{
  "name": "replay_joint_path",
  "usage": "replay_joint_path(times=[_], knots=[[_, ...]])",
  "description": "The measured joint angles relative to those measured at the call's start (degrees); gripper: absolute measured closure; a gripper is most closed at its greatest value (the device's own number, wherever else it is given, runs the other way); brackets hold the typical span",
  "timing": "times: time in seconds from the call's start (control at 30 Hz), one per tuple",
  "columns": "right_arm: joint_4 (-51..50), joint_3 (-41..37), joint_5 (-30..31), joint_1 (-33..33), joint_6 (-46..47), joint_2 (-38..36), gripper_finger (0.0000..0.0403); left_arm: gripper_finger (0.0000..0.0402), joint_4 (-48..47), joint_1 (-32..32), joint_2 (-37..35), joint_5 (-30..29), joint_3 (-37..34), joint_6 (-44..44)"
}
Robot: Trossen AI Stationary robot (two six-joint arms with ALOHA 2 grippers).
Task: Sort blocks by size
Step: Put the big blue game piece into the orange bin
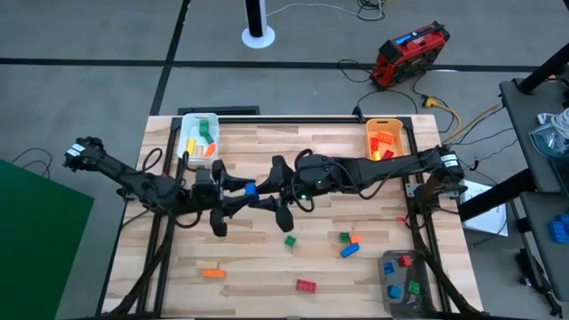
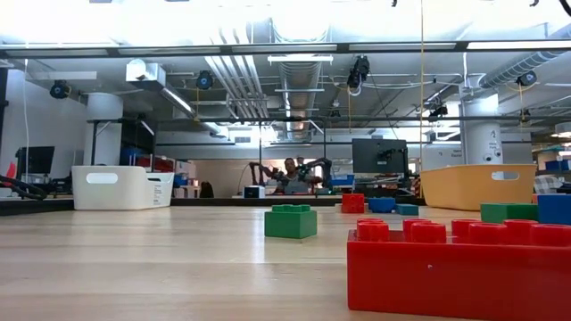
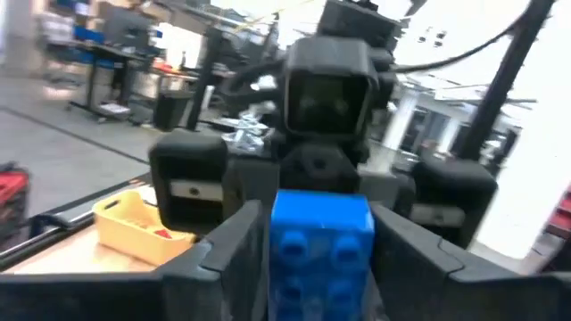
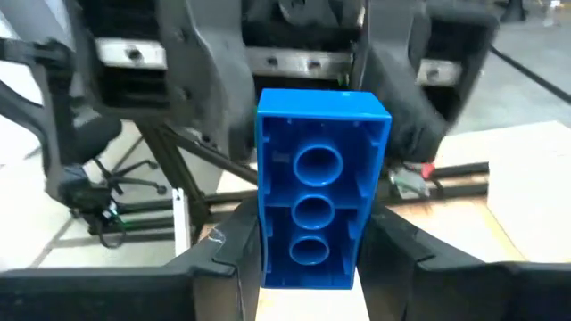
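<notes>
A blue block [image 1: 251, 188] hangs in mid-air over the middle of the table, between both grippers. My left gripper [image 1: 240, 188] reaches it from the table's left and my right gripper [image 1: 263, 190] from the right; each is shut on it. The left wrist view shows its studded top [image 3: 321, 254]; the right wrist view shows its hollow underside [image 4: 317, 192]. Loose blocks lie flat on the near half: green [image 1: 290, 240], green [image 1: 344, 236], blue [image 1: 349, 251], orange [image 1: 212, 273], red [image 1: 306, 285]. My left gripper pinches the blue block by two opposite side walls [image 3: 278, 250] between its two fingers, coming level from the table's left. The block is lifted clear of the table. My right gripper pinches two opposite side walls [image 4: 268, 241] of the same block between its fingers, coming level from the right. The hollow underside faces its wrist camera.
A white bin [image 1: 188, 133] with green and orange blocks stands at the far left. An orange-yellow bin [image 1: 397, 133] with red blocks stands at the far right. A grey bin [image 1: 388, 267] with red, blue and green blocks sits at the near right corner.
</notes>
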Motion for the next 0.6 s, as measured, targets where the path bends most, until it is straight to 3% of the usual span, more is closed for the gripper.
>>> replay_joint_path(times=[0.17,0.4,0.6], knots=[[-8.2,0.5,1.3,-1.1,1.3,-0.3,0.0276,0.0193,-6.7,0.0,-0.2,-4.4,2.0,-1.1],[-44.7,6.8,17.2,-7.7,7.6,-0.4,0.0276,0.0173,-23.8,0.1,-1.7,-4.6,6.7,-7.2],[-71.9,8.9,23.3,-20.2,14.0,-0.5,0.0276,0.0177,-33.0,0.2,-2.0,-4.7,9.5,-11.2]])
